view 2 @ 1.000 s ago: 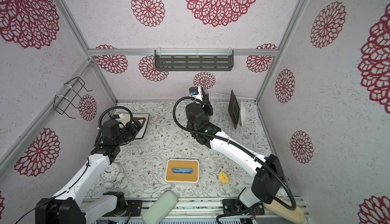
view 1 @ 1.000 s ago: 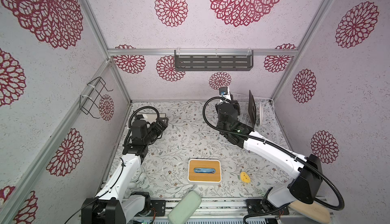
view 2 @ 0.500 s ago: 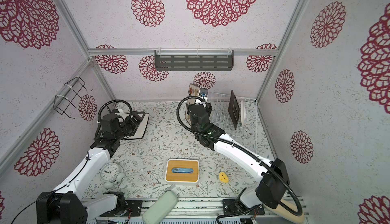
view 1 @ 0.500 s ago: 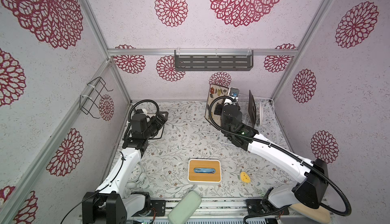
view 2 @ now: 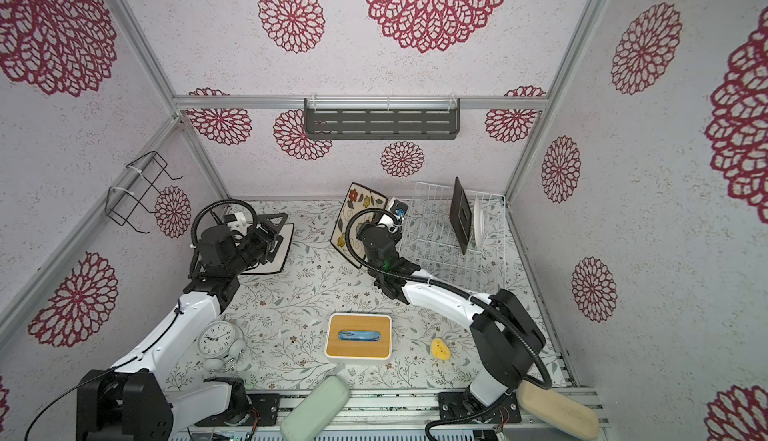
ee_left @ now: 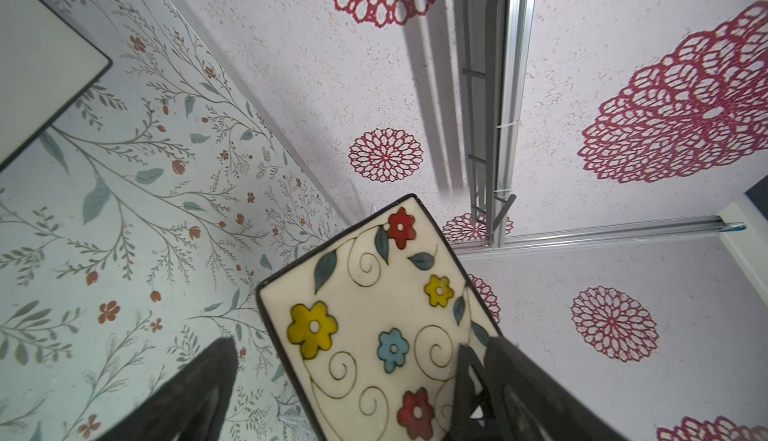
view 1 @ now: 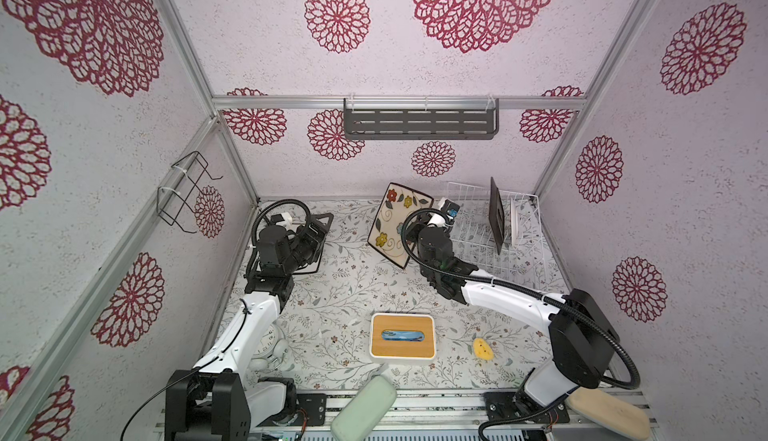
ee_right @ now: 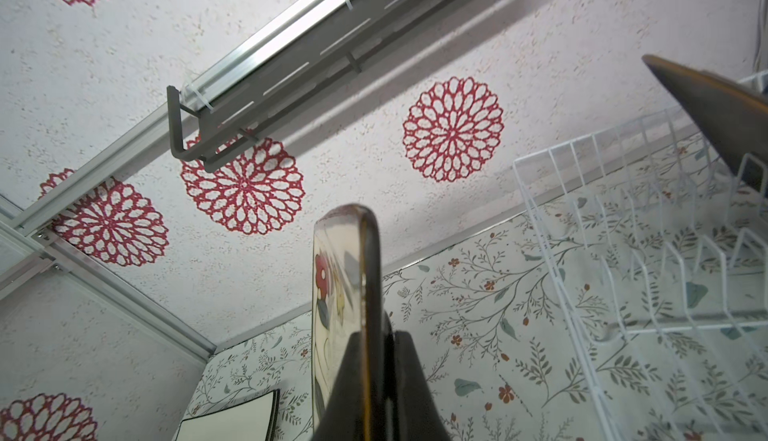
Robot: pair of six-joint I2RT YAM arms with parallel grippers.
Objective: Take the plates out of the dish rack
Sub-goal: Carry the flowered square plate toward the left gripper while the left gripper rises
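My right gripper (view 1: 409,236) (ee_right: 380,335) is shut on the edge of a cream square plate with painted flowers (view 1: 394,227) (view 2: 352,218) (ee_right: 338,276). It holds the plate tilted in the air just left of the white wire dish rack (view 1: 478,252) (view 2: 436,247) (ee_right: 623,252). A dark square plate (view 1: 497,215) (view 2: 461,215) and a round white plate (view 1: 515,218) stand upright in the rack. My left gripper (view 1: 316,236) (ee_left: 345,347) is open above a cream dark-rimmed plate (view 2: 280,249) (ee_left: 37,64) lying flat at the back left. The flowered plate (ee_left: 374,326) shows ahead of it.
A white box with a bamboo top (view 1: 402,337) sits front centre, with a small yellow object (view 1: 482,349) to its right. An alarm clock (view 2: 218,339) stands by the left arm. A dark grey shelf (view 1: 419,123) hangs on the back wall and a black wire bracket (view 1: 183,193) on the left wall.
The right arm has carried the flowered plate leftward away from the rack and turned its painted face into view. The left gripper shifted slightly toward the back over the flat plate.
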